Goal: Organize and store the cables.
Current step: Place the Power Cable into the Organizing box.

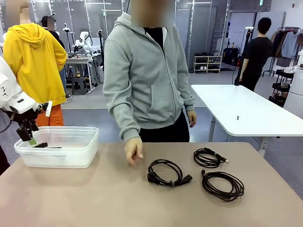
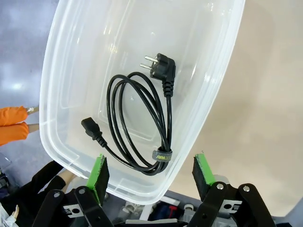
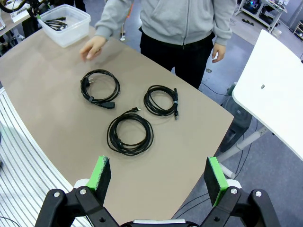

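R jaws are standing wide apart w/ nothing btwn the green pads (image 3: 100,172), hanging high above the desk's (image 1: 94,198) near edge. A broad bare strip of desk is running along that edge, giving free room. Nearest cable, the near coil (image 3: 111,135), is lying flat on the right half w/ a small connector poking out. Just past it to the left, the plug coil (image 1: 152,178) is lying w/ chunky black ends. Farther right, the far coil (image 3: 174,100) is resting, strapped on one side. The 3 coils are sitting apart, none touching, all in from the desk's edges. A person's hand (image 1: 133,151) is hovering beside the plug coil, not touching it. Open desk is stretching from there to the clear bin (image 1: 57,158) at the far-left corner, close to the far edge. L jaws are hanging over the bin's left end, spread wide and gripping nothing, pads (image 2: 98,171) straddling its rim in the wrist view. Inside, the binned cable (image 2: 164,127) is lying looped on the floor, 2-pin plug toward one wall. Its strap (image 2: 162,155) is carrying pale-green print, too small to read. Beyond the person, a white table (image 1: 236,109) is standing across an aisle.
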Robot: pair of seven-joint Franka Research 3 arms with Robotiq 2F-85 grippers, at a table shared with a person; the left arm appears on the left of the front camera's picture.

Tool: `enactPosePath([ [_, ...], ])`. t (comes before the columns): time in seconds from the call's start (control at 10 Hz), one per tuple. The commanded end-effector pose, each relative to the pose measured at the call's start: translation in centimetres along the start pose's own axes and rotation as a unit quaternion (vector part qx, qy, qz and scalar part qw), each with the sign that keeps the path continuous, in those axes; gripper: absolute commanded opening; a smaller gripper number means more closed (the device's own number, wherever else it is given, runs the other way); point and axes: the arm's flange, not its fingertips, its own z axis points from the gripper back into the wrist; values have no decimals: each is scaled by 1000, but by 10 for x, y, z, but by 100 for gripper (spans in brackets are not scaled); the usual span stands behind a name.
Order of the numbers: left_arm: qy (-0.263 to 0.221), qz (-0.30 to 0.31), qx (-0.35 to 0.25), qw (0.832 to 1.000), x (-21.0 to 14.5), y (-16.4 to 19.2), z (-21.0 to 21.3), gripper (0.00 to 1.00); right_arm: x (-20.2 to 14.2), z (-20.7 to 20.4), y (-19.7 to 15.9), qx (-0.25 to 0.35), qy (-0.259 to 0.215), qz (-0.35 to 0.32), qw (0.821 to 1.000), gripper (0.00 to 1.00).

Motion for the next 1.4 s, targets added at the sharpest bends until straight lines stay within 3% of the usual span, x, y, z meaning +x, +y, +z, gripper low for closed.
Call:
enactPosePath([
  [0.0,-29,-6,-9,1000,16,1,23,90,-1,0,0,0,0,-1,1000,100],
  [0.3,-157,39,-77,984,3,-33,114,90,-1,0,0,0,0,-1,1000,100],
  [0.5,-198,71,-94,973,-13,-61,155,90,-1,0,0,0,0,-1,1000,100],
  [0.9,-331,75,-53,939,-49,-130,247,90,-1,0,0,0,0,-1,1000,100],
  [1.2,-359,96,14,928,-71,-181,293,90,-1,0,0,0,0,-1,1000,100],
  [1.3,-350,94,28,931,-74,-192,298,90,-1,0,0,0,0,-1,1000,100],
])
